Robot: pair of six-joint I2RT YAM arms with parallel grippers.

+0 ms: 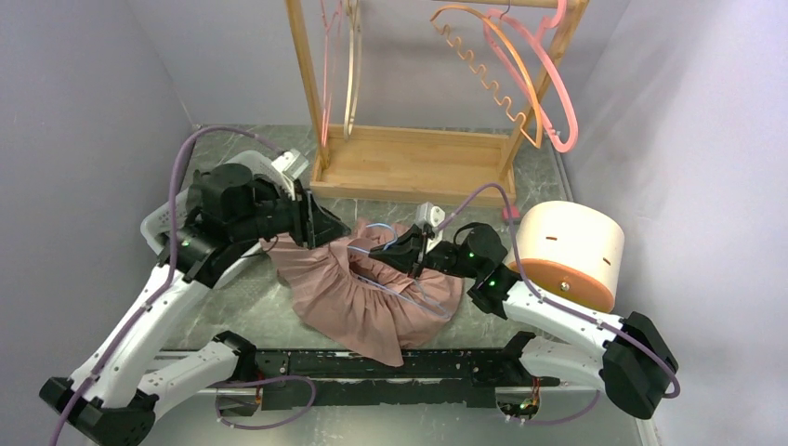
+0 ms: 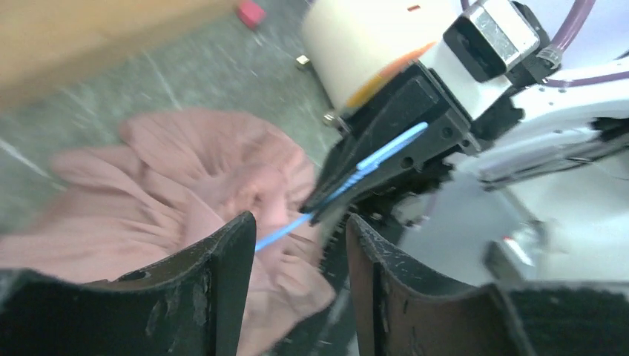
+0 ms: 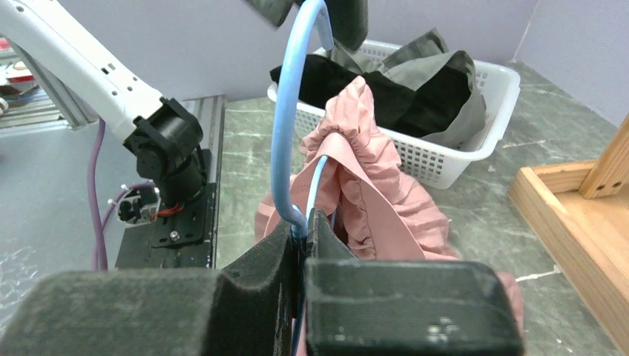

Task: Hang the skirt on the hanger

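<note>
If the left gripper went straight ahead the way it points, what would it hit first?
Probably the blue hanger, which runs into the gap ahead of the open left gripper. Just behind it is the right gripper pinching it. Depth is unclear.

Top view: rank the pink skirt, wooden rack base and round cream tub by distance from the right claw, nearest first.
1. Pink skirt, directly under the right claw.
2. Wooden rack base, behind it.
3. Round cream tub, off to its right.

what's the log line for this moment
right claw: shut on hanger | left claw: open, at hanger | skirt: bunched against hanger, not hung
</note>
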